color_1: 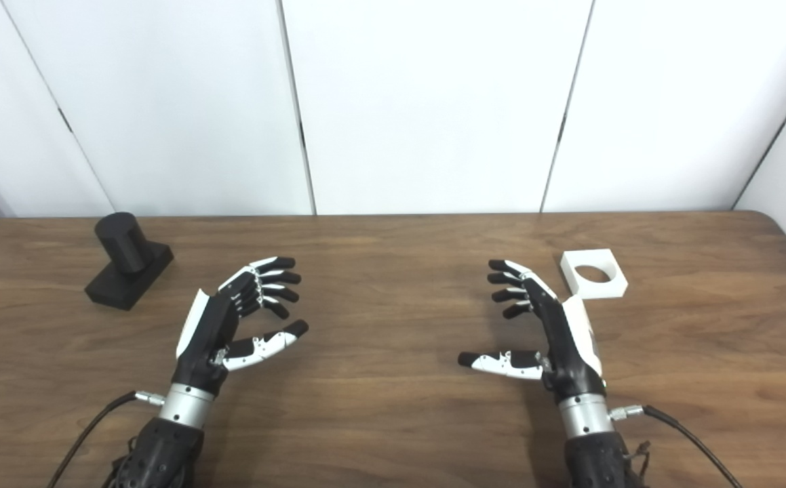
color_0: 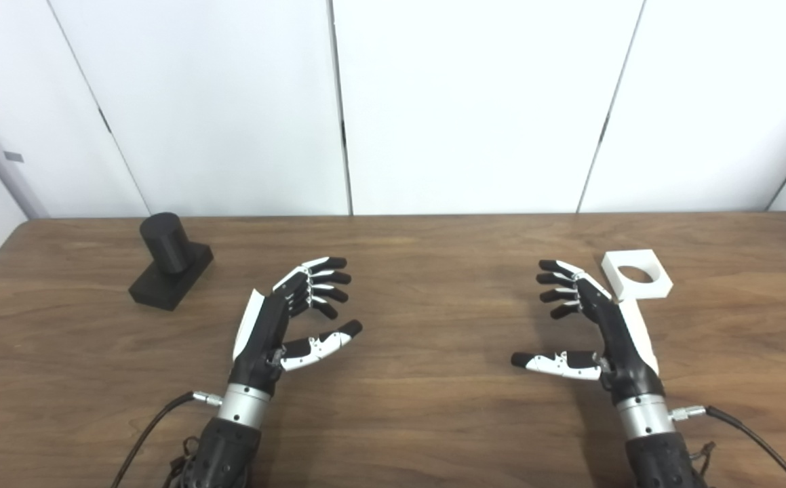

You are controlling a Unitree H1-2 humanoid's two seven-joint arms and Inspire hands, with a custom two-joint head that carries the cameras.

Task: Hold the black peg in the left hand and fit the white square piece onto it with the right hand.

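Both hands, left (color_0: 277,325) and right (color_0: 589,325), hover empty with fingers apart. The peg (color_0: 169,261) stands far-left of the left hand; the white piece (color_0: 637,274) lies just beyond the right. Grasping hasn't begun; each hand must next reach its part.

Both the left hand (color_0: 277,325) and the right hand (color_0: 593,332) were black with white finger segments, white back plates and black fingertips. Each had a silver wrist collar, a dark textured forearm and a black cable plugged in at the wrist.

wooden table (color_0: 406,407), black peg (color_0: 170,261), white square piece (color_0: 637,274)
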